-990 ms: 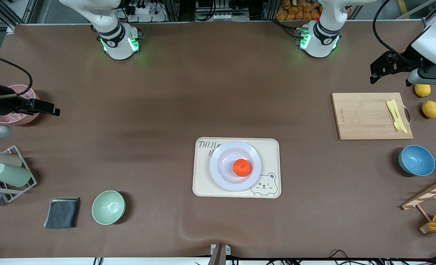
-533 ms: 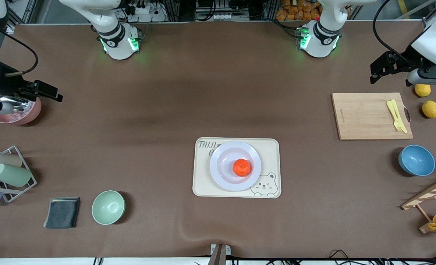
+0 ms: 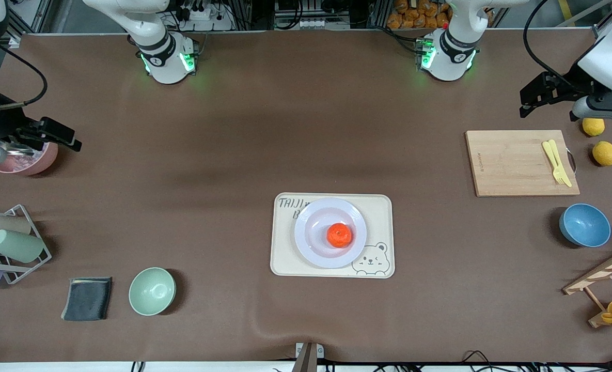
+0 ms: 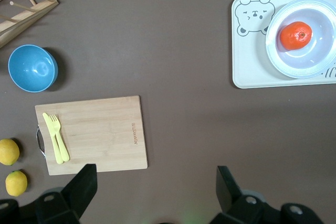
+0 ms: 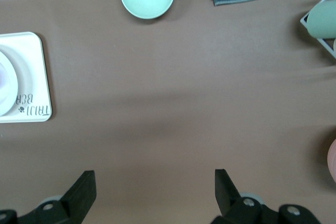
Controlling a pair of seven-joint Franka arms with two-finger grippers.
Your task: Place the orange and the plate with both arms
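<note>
We find the orange (image 3: 339, 235) resting in the well of the plate (image 3: 311, 243), slightly toward the left arm's end of the plate's centre, and the plate sits on the cream bear-printed tray (image 3: 378, 206) in the middle of the table; the left wrist view confirms the same arrangement, orange (image 4: 295, 35) on plate (image 4: 320, 66) on tray (image 4: 247, 72). Neither gripper touches any of these. The left gripper (image 3: 530, 101) hangs in the air at the left arm's end of the table, over bare cloth just beside the wooden cutting board (image 3: 512, 165), and its wrist view shows both fingers (image 4: 84, 182) spread wide apart with nothing between them. The right gripper (image 3: 60, 135) is at the right arm's end, over the rim of the pink bowl (image 3: 27, 163); its wrist view likewise shows the fingers (image 5: 84, 190) set well apart and holding nothing. On the cutting board lies a yellow fork (image 3: 557, 163), with two lemons (image 3: 605, 153) just beside the board toward the left arm's end. We also note a blue bowl (image 3: 584, 225), a green bowl (image 3: 152, 291), and a dark folded cloth (image 3: 87, 298) beside the green bowl.
</note>
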